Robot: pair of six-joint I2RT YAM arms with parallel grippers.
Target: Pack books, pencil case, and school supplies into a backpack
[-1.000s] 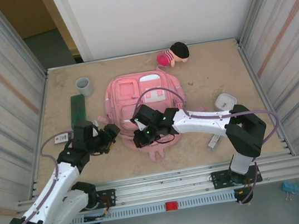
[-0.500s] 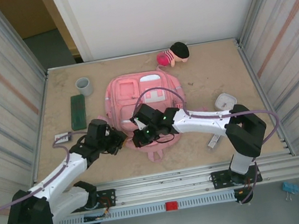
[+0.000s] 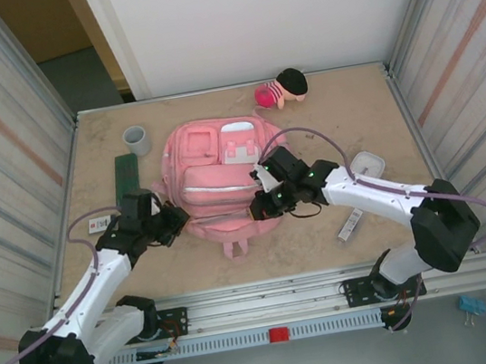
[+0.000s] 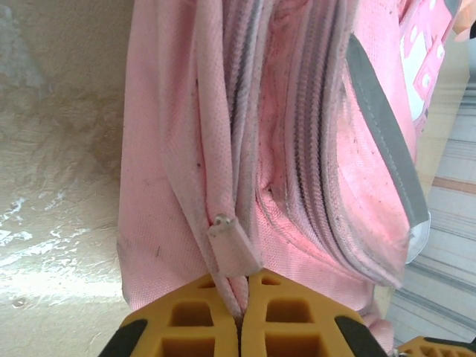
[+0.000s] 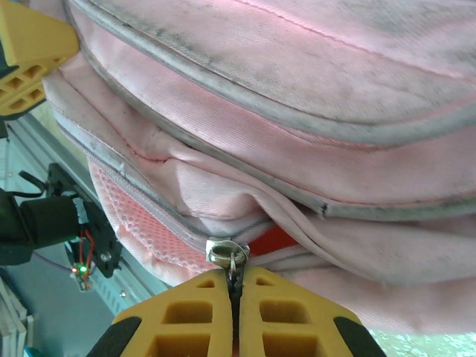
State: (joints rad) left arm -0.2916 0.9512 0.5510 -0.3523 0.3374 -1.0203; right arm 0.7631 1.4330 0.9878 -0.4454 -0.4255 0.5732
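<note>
**While it is pinched on 2 sides, the pink backpack (image 3: 219,172) lies mid-table**

Seen from above, the left gripper (image 3: 176,219) meets the backpack at its 8 o'clock corner. The right gripper (image 3: 260,205) meets it at 5 o'clock.

In the left wrist view, the 2 yellow fingers (image 4: 186,312) are pressed together, clamping a thin pink fold of the bag's side seam.

In the right wrist view, the fingers are likewise closed. They grip a small metal zipper pull (image 5: 229,254) on a zip of the bag.

The dark green pencil case (image 3: 126,179) lies near the backpack at 9 o'clock. A white box (image 3: 367,163) sits well apart at 3 o'clock, and a grey-white strip (image 3: 347,226) at 4 o'clock. A small white card (image 3: 98,225) lies at 8 o'clock, beyond the left gripper. A grey cup (image 3: 136,139) stands at 10 o'clock and a pink doll (image 3: 282,90) at 1 o'clock.
</note>
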